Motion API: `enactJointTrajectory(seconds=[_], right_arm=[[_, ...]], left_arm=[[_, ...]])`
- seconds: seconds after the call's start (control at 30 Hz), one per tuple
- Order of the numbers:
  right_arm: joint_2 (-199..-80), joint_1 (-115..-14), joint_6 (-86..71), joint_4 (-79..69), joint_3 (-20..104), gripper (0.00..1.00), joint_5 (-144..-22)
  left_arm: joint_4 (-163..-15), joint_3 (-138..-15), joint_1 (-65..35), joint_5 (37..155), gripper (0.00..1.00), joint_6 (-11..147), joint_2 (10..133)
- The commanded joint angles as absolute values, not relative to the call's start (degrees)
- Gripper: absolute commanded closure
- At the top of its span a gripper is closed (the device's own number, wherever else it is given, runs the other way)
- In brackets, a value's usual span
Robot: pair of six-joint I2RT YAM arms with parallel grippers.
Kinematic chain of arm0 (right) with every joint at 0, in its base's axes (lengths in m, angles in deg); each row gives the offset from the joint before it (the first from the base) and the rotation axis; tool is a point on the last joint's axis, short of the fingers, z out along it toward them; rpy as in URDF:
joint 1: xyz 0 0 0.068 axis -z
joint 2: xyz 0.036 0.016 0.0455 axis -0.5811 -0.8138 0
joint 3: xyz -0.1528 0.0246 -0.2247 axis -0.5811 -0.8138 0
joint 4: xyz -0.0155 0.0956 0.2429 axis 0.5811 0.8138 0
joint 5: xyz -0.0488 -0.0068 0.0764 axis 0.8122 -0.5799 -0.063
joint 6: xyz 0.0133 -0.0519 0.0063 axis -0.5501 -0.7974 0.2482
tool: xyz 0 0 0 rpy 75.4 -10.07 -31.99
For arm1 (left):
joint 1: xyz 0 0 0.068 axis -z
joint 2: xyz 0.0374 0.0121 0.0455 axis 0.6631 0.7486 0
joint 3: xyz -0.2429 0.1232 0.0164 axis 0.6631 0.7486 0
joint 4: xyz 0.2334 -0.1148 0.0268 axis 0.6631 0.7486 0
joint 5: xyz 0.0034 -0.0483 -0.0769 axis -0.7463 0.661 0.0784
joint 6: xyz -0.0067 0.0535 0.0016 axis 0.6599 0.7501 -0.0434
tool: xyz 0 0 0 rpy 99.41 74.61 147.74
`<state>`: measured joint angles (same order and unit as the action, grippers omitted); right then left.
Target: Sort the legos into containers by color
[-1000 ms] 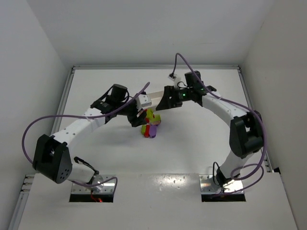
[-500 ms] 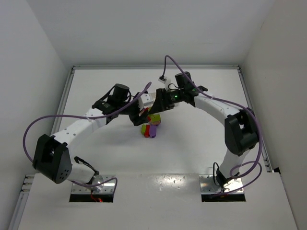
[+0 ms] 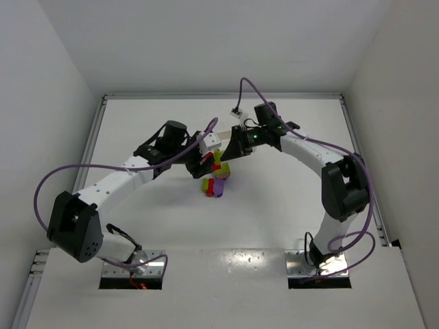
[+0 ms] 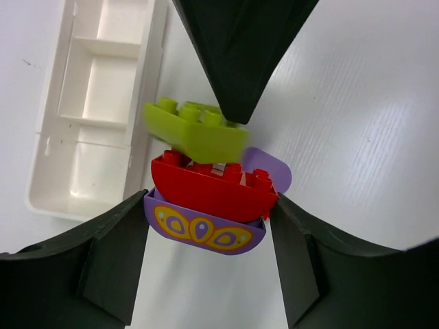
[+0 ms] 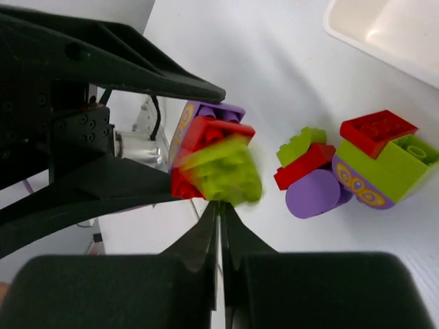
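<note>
My left gripper (image 4: 209,205) is shut on a stack held above the table: a purple brick (image 4: 202,233) with yellow ovals and a red brick (image 4: 209,188) on it. A yellow-green brick (image 4: 195,129) sits tilted and blurred on the red one. My right gripper (image 5: 219,204) is shut with nothing between its fingers, and its tips touch that yellow-green brick (image 5: 223,171). From above, both grippers meet over the table's middle (image 3: 218,159). The white tray (image 4: 89,103) lies beside them, and its compartments in view hold nothing.
A pile of red, yellow-green and purple bricks (image 5: 357,164) lies on the table just past the held stack, also seen from above as the pile (image 3: 215,185). The tray's corner (image 5: 384,27) shows at the upper right of the right wrist view.
My right gripper has come in to the stack held by the left and gone from open to shut. The yellow-green brick now sits tilted and blurred. The left arm has barely moved.
</note>
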<state>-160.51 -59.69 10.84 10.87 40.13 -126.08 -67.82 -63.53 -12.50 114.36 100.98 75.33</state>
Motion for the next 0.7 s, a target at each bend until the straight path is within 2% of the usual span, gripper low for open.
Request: enactJointTrajectory(seconds=[0.0, 0.23, 0.37, 0.4, 0.43, 0.53, 0.63, 0.67], right_arm=[[-159.0, -56.0, 9.2, 9.9, 41.9, 1.0, -127.2], [-160.8, -47.3, 4.2, 12.8, 45.5, 1.0, -123.3], [-161.4, -46.7, 0.6, 16.6, 47.0, 0.98, -122.5], [-160.9, -46.7, -0.8, 16.6, 46.3, 0.9, -121.9], [-160.9, -46.7, -0.8, 17.1, 46.3, 0.7, -121.3], [-159.0, -48.1, -3.1, 18.4, 45.6, 0.43, -120.8], [-157.5, -48.8, -3.7, 18.8, 44.5, 0.33, -128.8], [-157.5, -49.3, -2.8, 18.8, 43.5, 0.33, -132.9]], left_arm=[[-72.8, -61.3, -11.3, 114.8, 0.97, 98.9, 74.2], [-72.8, -58.2, -11.3, 114.8, 0.97, 98.4, 72.2], [-72.8, -57.6, -11.3, 114.3, 0.97, 98.4, 70.9], [-72.8, -57.0, -11.3, 114.3, 0.97, 98.4, 70.9], [-72.8, -57.0, -11.3, 115.1, 0.97, 98.4, 70.2], [-72.8, -57.0, -11.3, 117.1, 0.97, 97.9, 70.2], [-74.6, -57.0, -11.3, 119.0, 0.97, 95.1, 70.2], [-75.5, -57.0, -11.3, 119.0, 0.97, 94.5, 70.2]])
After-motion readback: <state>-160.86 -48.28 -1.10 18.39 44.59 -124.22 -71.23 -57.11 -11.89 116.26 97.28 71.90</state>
